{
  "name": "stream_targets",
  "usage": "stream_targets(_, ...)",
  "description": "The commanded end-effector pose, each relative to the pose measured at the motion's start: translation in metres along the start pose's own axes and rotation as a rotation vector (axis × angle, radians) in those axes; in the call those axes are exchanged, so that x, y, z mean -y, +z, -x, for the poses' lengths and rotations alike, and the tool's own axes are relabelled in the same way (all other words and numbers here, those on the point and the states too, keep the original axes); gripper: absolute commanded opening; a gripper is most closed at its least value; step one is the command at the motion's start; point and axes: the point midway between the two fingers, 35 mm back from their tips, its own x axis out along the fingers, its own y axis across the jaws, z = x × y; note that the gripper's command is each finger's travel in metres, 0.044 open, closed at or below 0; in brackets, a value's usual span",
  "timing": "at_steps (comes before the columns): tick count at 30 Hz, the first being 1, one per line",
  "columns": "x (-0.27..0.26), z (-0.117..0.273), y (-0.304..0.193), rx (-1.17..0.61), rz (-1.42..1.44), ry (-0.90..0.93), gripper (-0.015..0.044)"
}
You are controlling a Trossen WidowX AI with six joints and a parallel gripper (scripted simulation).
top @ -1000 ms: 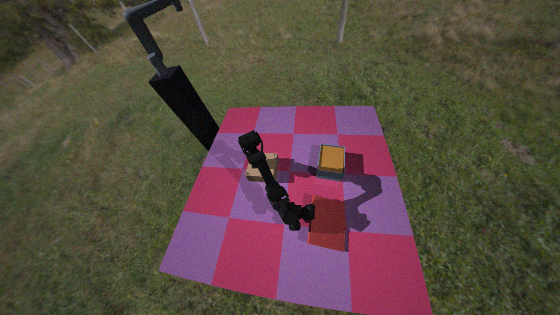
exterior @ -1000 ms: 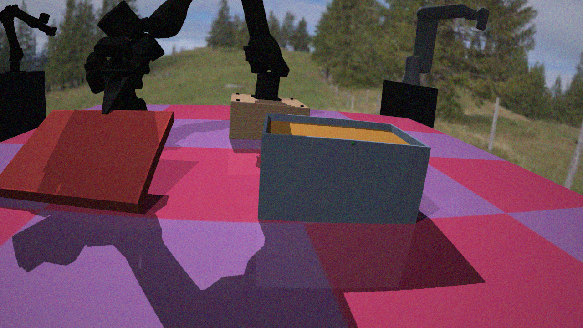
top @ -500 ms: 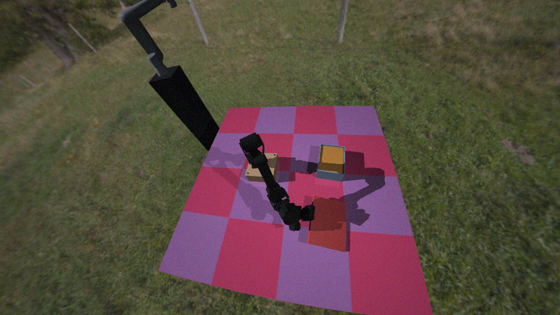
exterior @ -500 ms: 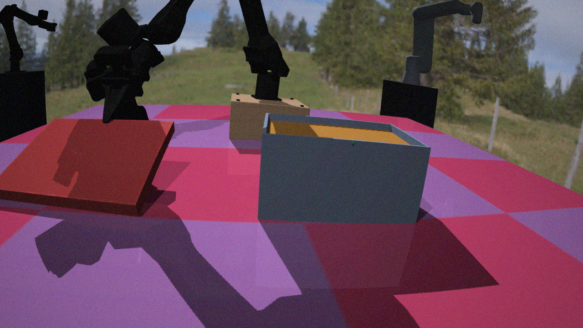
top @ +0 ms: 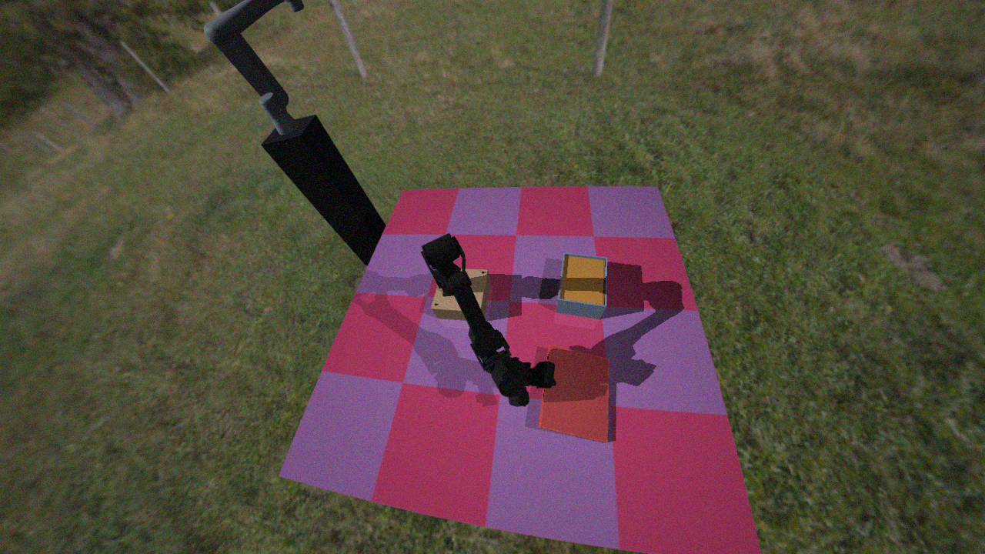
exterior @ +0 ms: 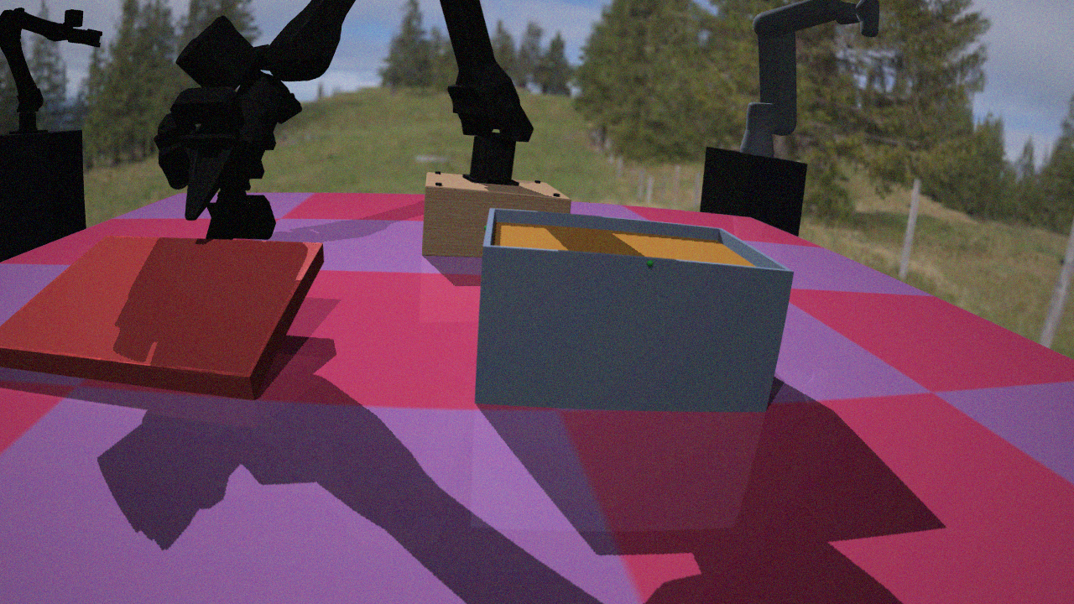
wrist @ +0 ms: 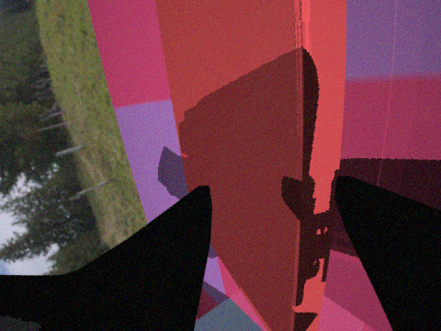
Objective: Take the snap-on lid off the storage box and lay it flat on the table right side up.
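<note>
The red lid (top: 575, 413) (exterior: 82, 315) (wrist: 239, 138) is off the box. It lies smooth face up and tilted, its arm-side edge raised and its opposite edge low at the table. My gripper (top: 551, 375) (exterior: 216, 221) (wrist: 273, 191) is open at the raised edge. In the wrist view its black fingers stand apart on both sides of the lid's rim, with gaps to it. The blue-grey storage box (top: 582, 309) (exterior: 630, 337) (wrist: 230, 317) stands upright and open-topped beside the lid, with an orange inside. The lid's underside is hidden.
My arm stands on a wooden block (top: 458, 311) (exterior: 458, 225). The checkered pink and purple table (top: 440, 441) (exterior: 405, 337) carries lid, box and block. Black pedestals (top: 323, 178) (exterior: 754, 187) with other arms stand beyond the table's edge.
</note>
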Motion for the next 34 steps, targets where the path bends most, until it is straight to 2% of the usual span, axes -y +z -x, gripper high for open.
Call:
stream_targets(1,0.002,0.002,0.0,0.001,0.002,0.0,0.0328)
stream_targets(5,0.008,0.008,0.0,0.001,0.002,-0.001,0.0433)
stream_targets(6,0.009,0.009,0.0,0.001,0.002,-0.001,0.044)
stream_targets(34,0.046,0.052,0.0,0.002,0.002,-0.005,0.044)
